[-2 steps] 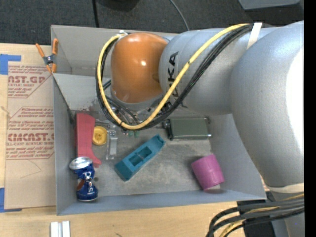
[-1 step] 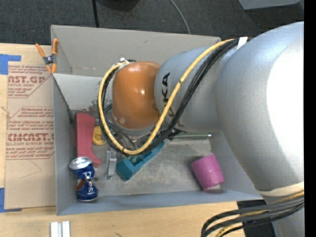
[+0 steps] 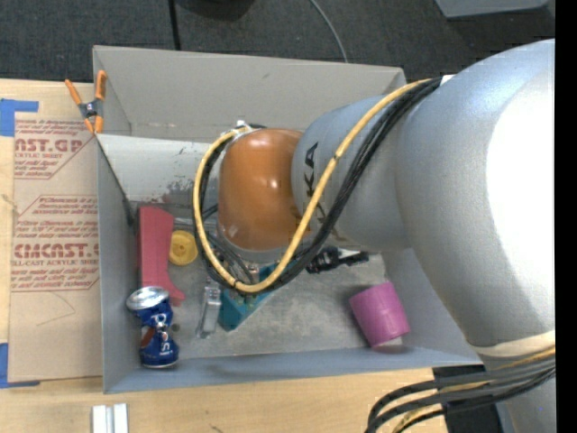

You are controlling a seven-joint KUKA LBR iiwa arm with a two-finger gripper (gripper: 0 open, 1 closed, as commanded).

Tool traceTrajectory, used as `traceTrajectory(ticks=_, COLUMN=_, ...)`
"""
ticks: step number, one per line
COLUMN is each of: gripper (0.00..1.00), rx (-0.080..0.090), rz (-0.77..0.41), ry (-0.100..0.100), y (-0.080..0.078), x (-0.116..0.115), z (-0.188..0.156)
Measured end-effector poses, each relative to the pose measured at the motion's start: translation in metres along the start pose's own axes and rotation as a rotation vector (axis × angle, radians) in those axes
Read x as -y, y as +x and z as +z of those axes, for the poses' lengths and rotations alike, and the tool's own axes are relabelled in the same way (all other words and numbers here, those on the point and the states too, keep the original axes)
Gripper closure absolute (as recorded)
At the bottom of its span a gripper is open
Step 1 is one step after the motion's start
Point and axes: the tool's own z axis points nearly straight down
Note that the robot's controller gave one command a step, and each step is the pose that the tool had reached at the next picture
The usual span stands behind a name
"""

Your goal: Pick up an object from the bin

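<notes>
The arm point(image 3: 469, 197) comes in from the right of the frame and covers much of the bin point(image 3: 270, 88). Its smooth silver shell ends in a glossy orange cover point(image 3: 257, 188), with yellow and black cables point(image 3: 209, 179) looped round it. The gripper point(image 3: 216, 314) hangs below the cover, low at the lower middle of the bin. Just beside it on the right lies a small teal thing point(image 3: 242, 307), partly hidden under the cables. I cannot tell whether the jaws are open or shut, or whether they grip anything.

Left of the gripper stands a long red block point(image 3: 155, 242), lying along the left wall. A small yellow disc point(image 3: 183, 248) touches its right side. Below them, in the lower left corner, sits a dented blue can point(image 3: 155, 327), close to the gripper. A matte pink cylinder point(image 3: 379, 314) lies well apart at the lower right.

The bin floor is dull grey metal, scuffed and speckled. Beyond the bin's top edge the ground point(image 3: 90, 7) is dark.
</notes>
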Motion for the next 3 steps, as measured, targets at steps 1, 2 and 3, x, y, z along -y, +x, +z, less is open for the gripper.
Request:
traceTrajectory(ticks=1, gripper=0.0, rx=0.01, rz=-0.186, ry=-0.001, y=-0.012, x=0.04, z=0.019)
traceTrajectory(ticks=2, gripper=0.0, rx=0.003, rz=-0.15, ry=0.001, y=-0.009, x=0.06, z=0.03)
traceTrajectory(ticks=3, gripper=1.0, rx=0.004, rz=-0.261, ry=-0.008, y=-0.046, x=0.096, z=0.055)
